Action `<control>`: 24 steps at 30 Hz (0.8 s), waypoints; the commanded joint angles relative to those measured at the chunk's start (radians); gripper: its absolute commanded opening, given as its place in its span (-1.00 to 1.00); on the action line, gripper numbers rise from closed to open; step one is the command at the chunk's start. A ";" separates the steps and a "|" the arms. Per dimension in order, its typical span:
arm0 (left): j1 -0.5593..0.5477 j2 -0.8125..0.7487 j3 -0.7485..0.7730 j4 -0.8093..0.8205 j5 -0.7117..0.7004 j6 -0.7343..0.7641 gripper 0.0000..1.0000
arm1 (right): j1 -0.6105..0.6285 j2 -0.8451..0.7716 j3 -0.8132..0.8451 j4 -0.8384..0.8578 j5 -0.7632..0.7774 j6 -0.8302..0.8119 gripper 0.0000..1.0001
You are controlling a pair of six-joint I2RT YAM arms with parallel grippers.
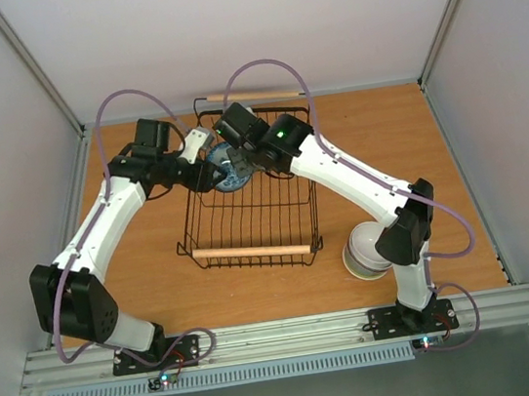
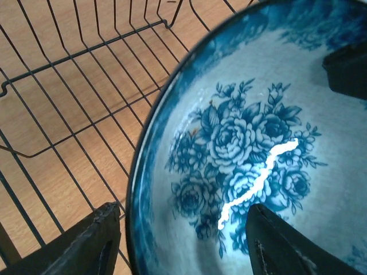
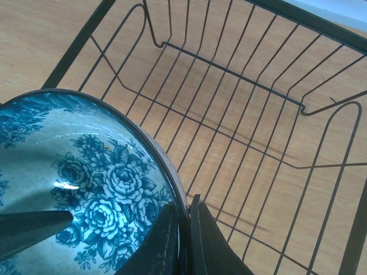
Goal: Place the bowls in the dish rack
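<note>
The white bowl with blue flower pattern (image 1: 231, 173) hangs tilted over the far end of the black wire dish rack (image 1: 252, 251). My right gripper (image 1: 246, 161) is shut on its rim; the right wrist view shows both fingers (image 3: 184, 240) pinching the rim of the bowl (image 3: 74, 172). My left gripper (image 1: 214, 174) is open and straddles the opposite rim. In the left wrist view (image 2: 183, 243) one finger is outside the bowl (image 2: 258, 143) and one inside, neither touching. Rack wires (image 2: 69, 86) lie below.
A stack of bowls (image 1: 363, 251), white on top, stands on the wooden table right of the rack, partly hidden by my right arm. The rack's far wooden handle (image 1: 250, 95) lies behind the grippers. The rack floor (image 3: 241, 143) holds nothing that I can see.
</note>
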 commanded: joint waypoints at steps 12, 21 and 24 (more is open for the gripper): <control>-0.005 -0.002 -0.012 0.029 0.065 0.032 -0.99 | 0.021 -0.106 -0.113 0.144 -0.033 -0.014 -0.80; 0.034 -0.067 -0.099 0.155 0.295 0.069 -0.99 | -0.014 -0.444 -0.547 0.511 -0.271 -0.011 0.90; 0.086 -0.077 -0.149 0.230 0.442 0.043 -0.99 | -0.052 -0.534 -0.681 0.626 -0.459 0.030 0.97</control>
